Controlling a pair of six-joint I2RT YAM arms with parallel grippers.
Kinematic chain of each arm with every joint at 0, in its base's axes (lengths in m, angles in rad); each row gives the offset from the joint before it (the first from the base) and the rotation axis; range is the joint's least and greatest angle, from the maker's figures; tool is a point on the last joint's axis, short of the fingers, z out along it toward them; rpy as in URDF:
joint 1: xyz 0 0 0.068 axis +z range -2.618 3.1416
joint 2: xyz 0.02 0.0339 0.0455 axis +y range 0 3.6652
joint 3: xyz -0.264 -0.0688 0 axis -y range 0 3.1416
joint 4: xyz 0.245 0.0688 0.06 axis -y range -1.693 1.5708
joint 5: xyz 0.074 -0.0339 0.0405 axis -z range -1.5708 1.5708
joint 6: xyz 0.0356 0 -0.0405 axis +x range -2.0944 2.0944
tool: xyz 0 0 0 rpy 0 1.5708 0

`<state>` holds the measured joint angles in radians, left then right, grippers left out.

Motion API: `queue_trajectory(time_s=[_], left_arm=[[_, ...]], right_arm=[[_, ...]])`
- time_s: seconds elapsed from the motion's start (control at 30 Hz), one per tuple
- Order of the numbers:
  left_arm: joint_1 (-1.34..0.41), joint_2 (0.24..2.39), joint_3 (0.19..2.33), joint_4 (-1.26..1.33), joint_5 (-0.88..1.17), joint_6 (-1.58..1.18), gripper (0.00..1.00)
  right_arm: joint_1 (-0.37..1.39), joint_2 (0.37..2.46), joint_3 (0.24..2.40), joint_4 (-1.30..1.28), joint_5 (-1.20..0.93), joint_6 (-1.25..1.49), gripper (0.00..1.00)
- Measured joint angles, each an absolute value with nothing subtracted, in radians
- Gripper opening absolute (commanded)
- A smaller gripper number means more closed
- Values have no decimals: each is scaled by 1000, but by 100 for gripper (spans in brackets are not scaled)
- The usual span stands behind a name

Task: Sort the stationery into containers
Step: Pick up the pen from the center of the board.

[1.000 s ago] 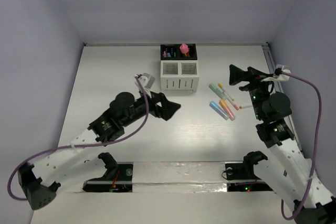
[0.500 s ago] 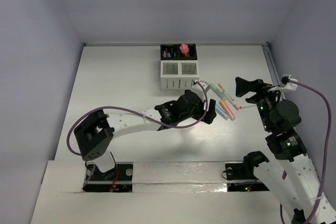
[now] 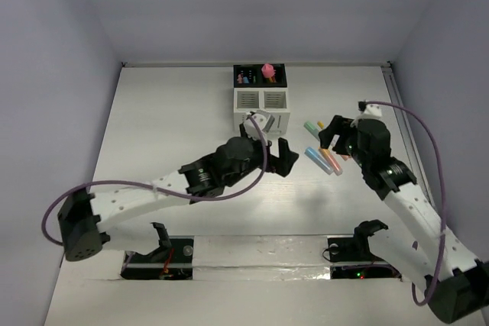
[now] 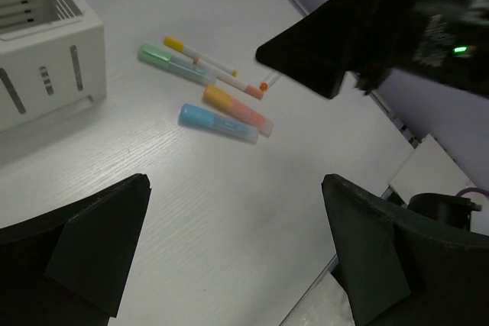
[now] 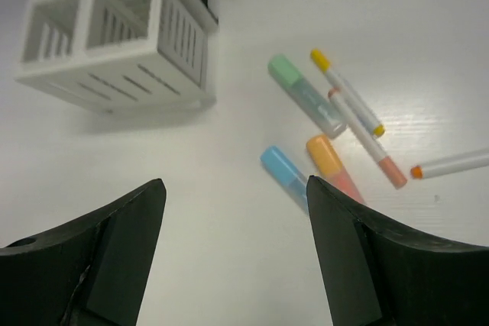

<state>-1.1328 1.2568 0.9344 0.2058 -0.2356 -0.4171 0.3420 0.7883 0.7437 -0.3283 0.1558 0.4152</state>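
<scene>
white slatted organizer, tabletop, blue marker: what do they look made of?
white organizer: likely moulded plastic, matte, with uniform colour and clean-cut slots. tabletop: white painted or laminated wood look, showing fine grain lines; the core cannot be told. blue marker: probably plastic, smooth, its barrel paler than the cap.

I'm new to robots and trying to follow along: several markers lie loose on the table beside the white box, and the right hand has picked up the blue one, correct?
Not quite. The blue marker lies on the table with the other markers beside the white box. The right hand is open and holds nothing. The right wrist view shows it.
</scene>
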Motion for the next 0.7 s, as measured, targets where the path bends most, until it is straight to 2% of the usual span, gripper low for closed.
queue_trajectory(time_s=[0.33, 0.7], left_arm=[[-1133, 876, 915, 14, -331, -325, 99], [-1129, 648, 918, -171, -548, -179, 99]], right_arm=[[342, 1212, 747, -350, -17, 366, 74], [342, 1392, 838, -395, 16, 302, 74]])
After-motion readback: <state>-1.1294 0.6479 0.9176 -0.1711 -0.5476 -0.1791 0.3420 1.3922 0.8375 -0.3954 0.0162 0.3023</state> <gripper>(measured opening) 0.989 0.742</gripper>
